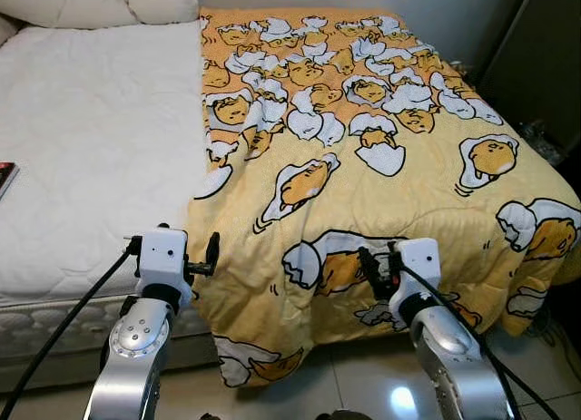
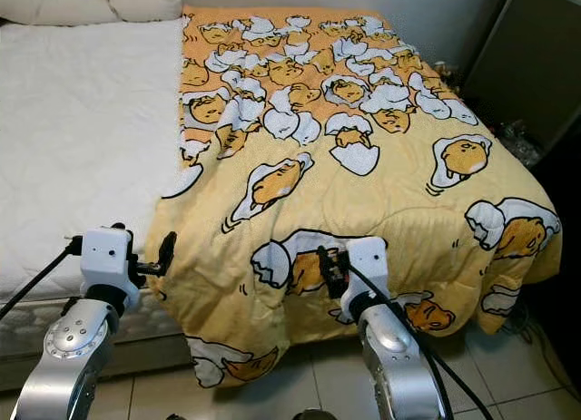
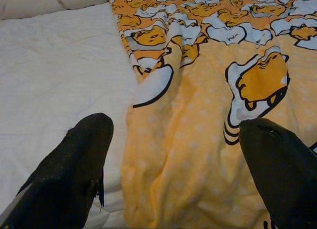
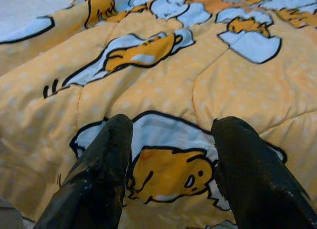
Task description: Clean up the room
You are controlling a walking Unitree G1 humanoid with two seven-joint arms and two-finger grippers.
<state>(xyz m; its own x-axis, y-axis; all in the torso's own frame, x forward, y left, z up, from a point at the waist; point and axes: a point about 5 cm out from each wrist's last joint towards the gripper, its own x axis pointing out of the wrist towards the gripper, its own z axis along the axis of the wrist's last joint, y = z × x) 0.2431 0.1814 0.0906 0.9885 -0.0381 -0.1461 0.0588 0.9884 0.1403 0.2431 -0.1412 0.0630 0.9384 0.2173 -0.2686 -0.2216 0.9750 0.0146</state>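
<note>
The left gripper (image 3: pixel 173 164) is released, its two black fingers (image 3: pixel 74 164) spread wide on either side of the left edge of the blanket (image 1: pixel 363 166), near the foot of the bed (image 1: pixel 91 148). The right gripper (image 4: pixel 171 160) is also released and hangs just above the blanket where it bends over the foot of the bed. The yellow blanket with the egg pattern covers only the right half of the bed, and the white mattress on the left is bare. It looks soft, thick and quilted, probably light but large, so it will sag and fold when lifted; the left edge and the bottom hem seem the best places to pinch. The bottom hem falls toward the tiled floor (image 1: pixel 363 384) behind the arms, and the far right corner is partly lost in shadow.
</note>
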